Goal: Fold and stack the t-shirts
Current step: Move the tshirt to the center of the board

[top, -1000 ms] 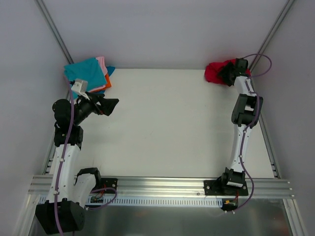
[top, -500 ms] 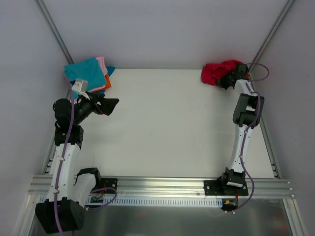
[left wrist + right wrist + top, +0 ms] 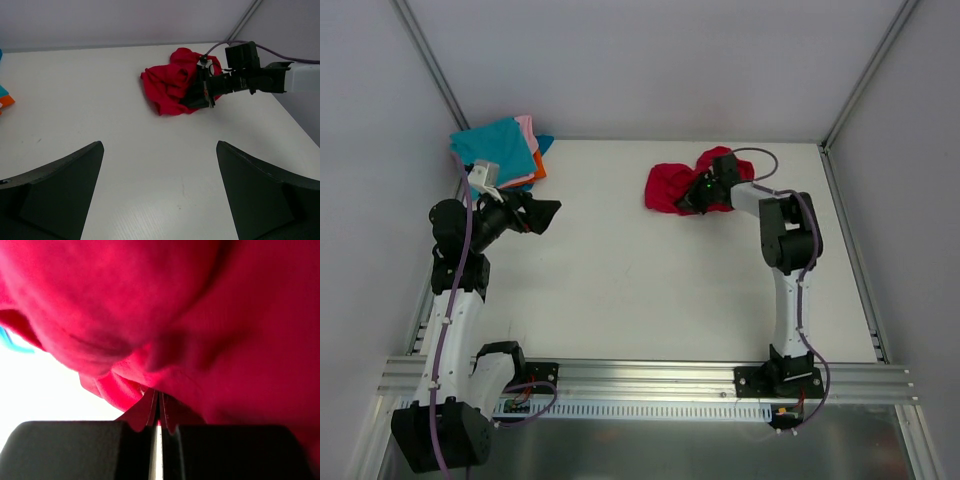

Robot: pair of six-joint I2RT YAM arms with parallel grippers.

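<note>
A crumpled bright red t-shirt (image 3: 672,186) lies at the back of the white table, right of centre. My right gripper (image 3: 698,197) is shut on its cloth. The right wrist view is filled with red t-shirt (image 3: 200,315) folds pinched between the closed fingers (image 3: 75,450). From the left wrist view the red t-shirt (image 3: 167,82) and the right gripper (image 3: 200,92) show far ahead. A pile of teal, pink, orange and blue t-shirts (image 3: 500,148) sits at the back left corner. My left gripper (image 3: 545,215) hovers open near that pile, holding nothing.
The white table (image 3: 640,270) is bounded by grey walls at the back and sides, with slanted metal posts (image 3: 430,60) in the corners. The aluminium rail (image 3: 650,378) with both arm bases runs along the near edge.
The right gripper closed on the red t-shirt at the back right corner and dragged it leftward toward the table's middle back. The left arm has stayed still.
</note>
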